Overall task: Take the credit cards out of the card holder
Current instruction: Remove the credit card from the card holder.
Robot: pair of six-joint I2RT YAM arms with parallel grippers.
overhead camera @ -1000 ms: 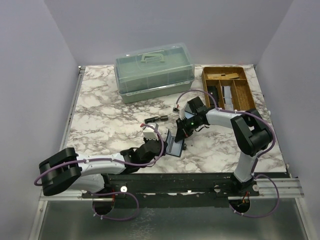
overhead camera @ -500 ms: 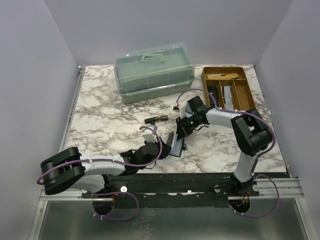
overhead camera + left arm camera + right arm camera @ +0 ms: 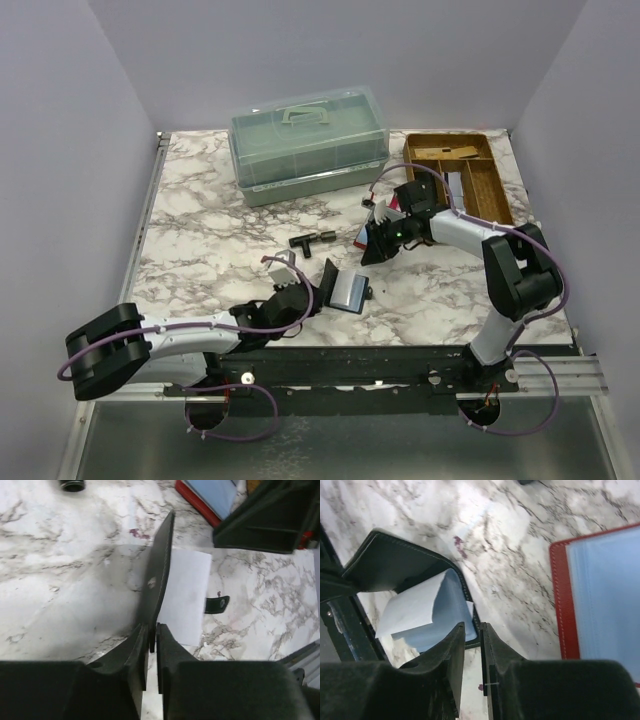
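One pale card (image 3: 182, 595) at least sits in the open half of the black card holder (image 3: 157, 570). It is partly raised and face up with most of its face bare. From the right wrist view a second sheet seems to overlap it, but you cannot be sure.

- Card holder: near the front middle of the marble table (image 3: 200, 220). One flap stands upright and the other lies flat under the card.
- Left gripper (image 3: 151, 630): clenched on the upright flap near its lower edge. Judged purpose: pull the flap over to the left to open the holder wider.
- Right gripper (image 3: 472, 627): off the holder, hanging over bare marble between it and the red wallet (image 3: 560, 605). The fingers are close together with a narrow slit between them. You cannot tell whether a card is pinched there edge-on.
- Red wallet: lies open just behind, with a pale blue card (image 3: 605, 595) on its inside face.
- Further out: a small black T-shaped fitting (image 3: 312, 240), a lidded clear storage box (image 3: 308, 145) at the back, and a wooden tray (image 3: 497, 185) at the back right.

Judged next: you would bring the right fingers down to the card's free edge, keeping the left clamp firm.
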